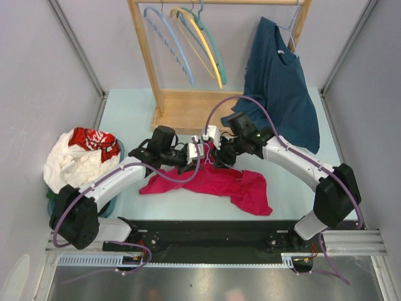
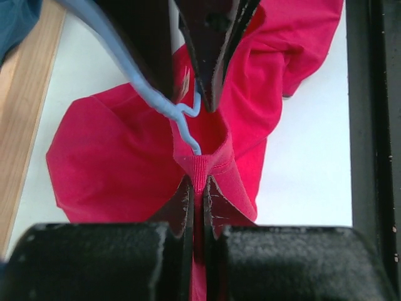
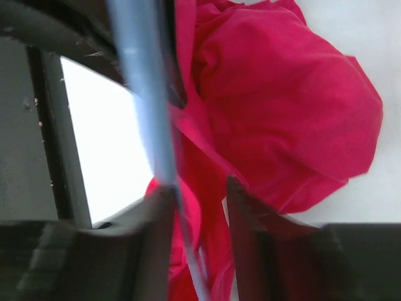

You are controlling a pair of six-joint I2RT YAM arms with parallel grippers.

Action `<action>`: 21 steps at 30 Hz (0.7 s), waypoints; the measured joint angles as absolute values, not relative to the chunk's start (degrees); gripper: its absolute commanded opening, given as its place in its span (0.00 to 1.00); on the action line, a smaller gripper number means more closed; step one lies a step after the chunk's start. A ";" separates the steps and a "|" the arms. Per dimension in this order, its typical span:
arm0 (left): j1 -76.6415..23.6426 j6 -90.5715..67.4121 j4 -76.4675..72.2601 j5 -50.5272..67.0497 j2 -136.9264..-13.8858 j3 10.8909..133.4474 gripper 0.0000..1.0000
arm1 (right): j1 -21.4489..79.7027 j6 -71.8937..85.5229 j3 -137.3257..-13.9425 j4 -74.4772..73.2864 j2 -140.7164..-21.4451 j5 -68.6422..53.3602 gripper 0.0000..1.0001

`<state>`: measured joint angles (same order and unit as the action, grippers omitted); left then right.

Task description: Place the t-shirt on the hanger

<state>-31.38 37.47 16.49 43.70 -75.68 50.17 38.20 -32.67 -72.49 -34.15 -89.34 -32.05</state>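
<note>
The crimson t-shirt [image 1: 216, 180] lies crumpled on the table in front of both arms. My left gripper [image 1: 190, 152] is shut on its ribbed collar [image 2: 199, 172], with the neck opening held up just beyond the fingertips. The pale lavender-blue hanger [image 2: 141, 81] runs down from the upper left, and one of its shoulder arms dips into the neck opening. My right gripper [image 1: 219, 153] meets the left one over the shirt. Its jaws stand apart. The hanger's blurred bar [image 3: 143, 94] runs along its left finger [image 3: 156, 213], with red cloth [image 3: 276, 113] beyond.
A wooden rack [image 1: 188, 106] stands at the back with sky-blue, yellow and teal hangers [image 1: 194, 37] and a dark teal shirt [image 1: 282, 81]. A white and red-printed garment pile [image 1: 78, 157] sits in a basket at the left. A black rail [image 1: 207, 232] lines the near edge.
</note>
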 measured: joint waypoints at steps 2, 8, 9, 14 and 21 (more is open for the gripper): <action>-31.29 37.45 16.34 43.51 -75.46 50.15 0.00 | 38.22 -32.53 -72.53 -34.28 -89.56 -33.10 0.00; -29.78 38.30 16.43 44.53 -75.20 49.67 0.17 | 38.41 -32.18 -72.64 -35.94 -89.56 -35.33 0.00; -29.28 38.92 16.60 45.32 -75.20 49.67 0.19 | 38.28 -32.21 -72.64 -35.92 -89.54 -35.70 0.00; -22.96 42.76 21.78 45.82 -74.43 49.60 0.20 | 34.41 -32.64 -72.64 -37.50 -87.55 -36.49 0.00; -17.34 49.82 29.87 46.35 -72.69 49.60 0.12 | 32.25 -34.06 -72.82 -39.64 -85.25 -37.85 0.00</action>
<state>-17.34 49.82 29.87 46.35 -72.69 49.60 32.25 -34.06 -72.82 -39.64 -85.25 -37.85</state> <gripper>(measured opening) 0.170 0.022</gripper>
